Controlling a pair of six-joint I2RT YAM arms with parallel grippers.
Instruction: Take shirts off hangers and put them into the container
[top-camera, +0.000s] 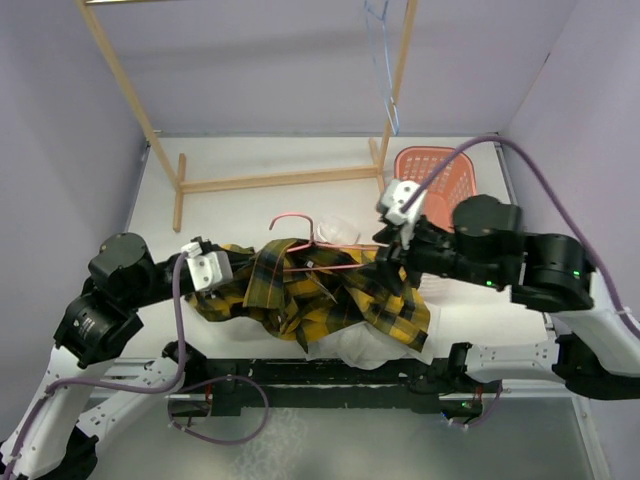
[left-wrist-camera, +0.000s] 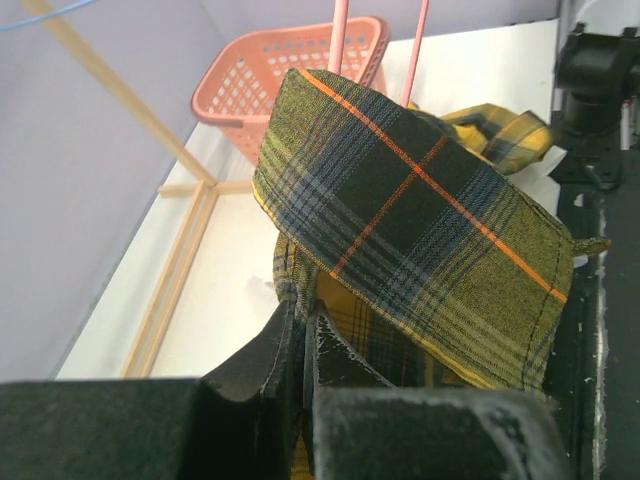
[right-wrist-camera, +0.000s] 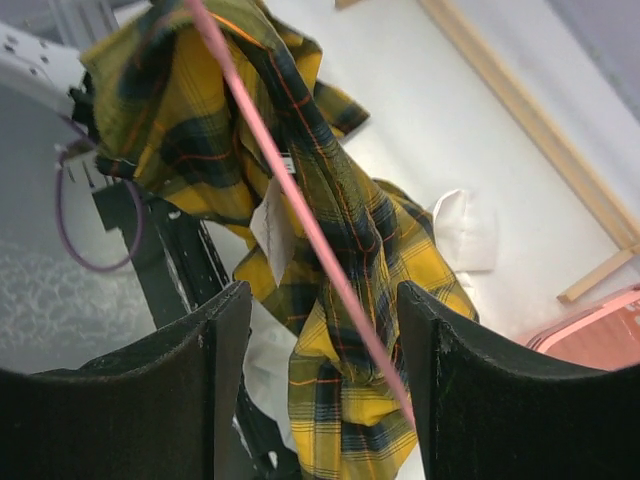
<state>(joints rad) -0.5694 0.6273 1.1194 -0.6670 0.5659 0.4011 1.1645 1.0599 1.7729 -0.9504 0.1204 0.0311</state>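
near: my left gripper (left-wrist-camera: 300, 350) was clamped on the plaid shirt (top-camera: 330, 300) | mid: right gripper (right-wrist-camera: 322, 300) stood apart around the pink hanger (right-wrist-camera: 300, 210) | risk: I judged the wire could snag cloth and drag along | far: basket (top-camera: 440, 165) stood well apart

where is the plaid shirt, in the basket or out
Out. The plaid shirt hangs bunched above the table, apart from the basket, with the pink hanger across it.

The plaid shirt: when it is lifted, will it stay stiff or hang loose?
Probably floppy: the plaid shirt hangs crumpled in folds. Likely light, as it drapes over a thin pink wire hanger. It may snag on that wire.
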